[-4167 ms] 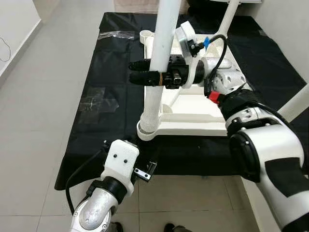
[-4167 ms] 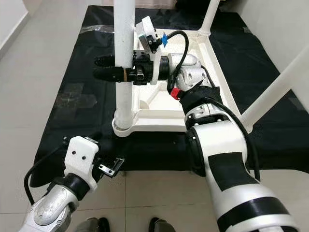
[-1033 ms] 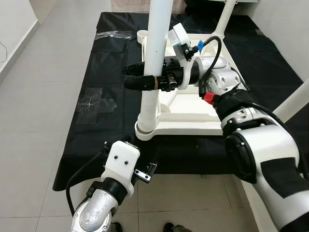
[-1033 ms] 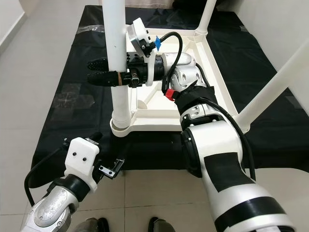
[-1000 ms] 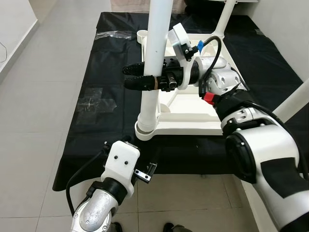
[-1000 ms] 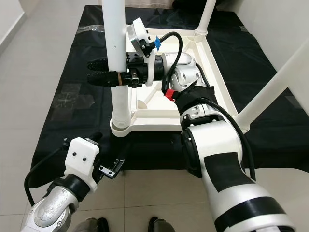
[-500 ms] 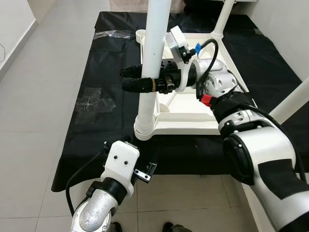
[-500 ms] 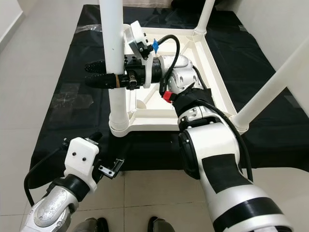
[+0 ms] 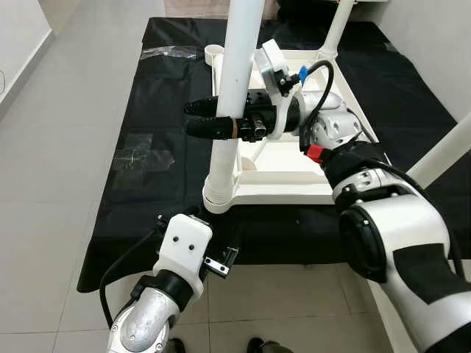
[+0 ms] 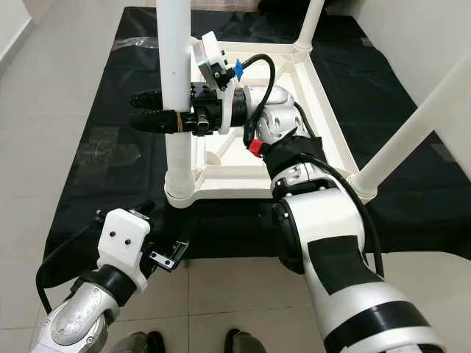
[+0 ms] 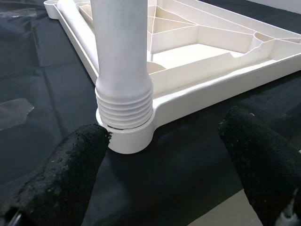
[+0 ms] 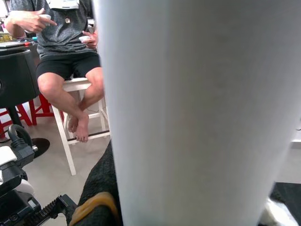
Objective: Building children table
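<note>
The white children's table top (image 9: 294, 179) lies upside down on a black mat (image 9: 165, 95). A white table leg (image 9: 239, 59) stands upright in the near left corner socket (image 9: 218, 198). My right gripper (image 9: 190, 120) is shut on this leg about halfway up, one finger in front of it and one behind. In the right wrist view the leg (image 12: 197, 108) is very close, with a black finger (image 12: 96, 197) beside it. My left gripper (image 11: 164, 127) is open, low at the mat's near edge, facing the socket (image 11: 124, 132). Its wrist (image 9: 184, 246) sits below the table corner.
Two more white legs rise at the back (image 9: 335, 22) and at the right (image 9: 441, 151). The back left corner socket (image 9: 213, 51) holds no leg. Clear plastic wrappers (image 9: 140, 154) lie on the mat. A person (image 12: 66, 52) sits on a white stool beyond. Grey tiled floor (image 9: 59, 147) lies left.
My right gripper has kept hold of the leg throughout and sits a little further left in the picture. The whole view has shifted slightly. The left arm has not moved.
</note>
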Motion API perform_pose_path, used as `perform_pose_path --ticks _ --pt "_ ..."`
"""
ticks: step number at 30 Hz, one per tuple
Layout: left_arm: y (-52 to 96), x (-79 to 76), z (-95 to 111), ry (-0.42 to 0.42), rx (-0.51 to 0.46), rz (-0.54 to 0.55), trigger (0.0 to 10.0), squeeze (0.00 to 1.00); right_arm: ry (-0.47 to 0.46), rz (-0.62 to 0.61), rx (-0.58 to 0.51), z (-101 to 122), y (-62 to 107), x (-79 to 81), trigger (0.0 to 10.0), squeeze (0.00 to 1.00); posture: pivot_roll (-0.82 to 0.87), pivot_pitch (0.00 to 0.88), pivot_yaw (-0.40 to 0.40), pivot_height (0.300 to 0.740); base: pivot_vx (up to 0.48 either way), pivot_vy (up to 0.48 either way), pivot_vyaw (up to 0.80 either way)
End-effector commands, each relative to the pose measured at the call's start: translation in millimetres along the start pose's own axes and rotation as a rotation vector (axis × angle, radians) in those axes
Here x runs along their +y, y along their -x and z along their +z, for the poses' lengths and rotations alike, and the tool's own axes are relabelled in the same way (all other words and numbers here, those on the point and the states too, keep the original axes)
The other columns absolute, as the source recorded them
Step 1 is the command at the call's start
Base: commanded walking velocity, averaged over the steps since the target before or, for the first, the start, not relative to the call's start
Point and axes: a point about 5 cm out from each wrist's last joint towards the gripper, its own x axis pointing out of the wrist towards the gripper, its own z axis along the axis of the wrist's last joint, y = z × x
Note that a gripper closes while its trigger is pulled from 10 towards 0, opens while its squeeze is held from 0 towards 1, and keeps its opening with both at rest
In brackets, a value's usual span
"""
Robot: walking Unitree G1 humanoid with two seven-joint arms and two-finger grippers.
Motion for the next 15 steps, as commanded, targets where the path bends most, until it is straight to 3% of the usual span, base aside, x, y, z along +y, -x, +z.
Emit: perform_pose_path --ticks 1,15 --pt "1.5 0.4 -2 -0.006 0.009 0.003 10.0 0.00 -0.034 0.024 0.017 -14 -6.3 4.3 10.0 0.00 0.11 0.239 -0.094 0.740 0.000 0.000 0.00" --pt "1.1 -0.5 -2 -0.007 0.005 0.001 10.0 0.00 -0.059 -0.215 0.052 -42 -10.0 0.6 10.0 0.00 0.11 0.221 -0.091 0.740 0.000 0.000 0.00"
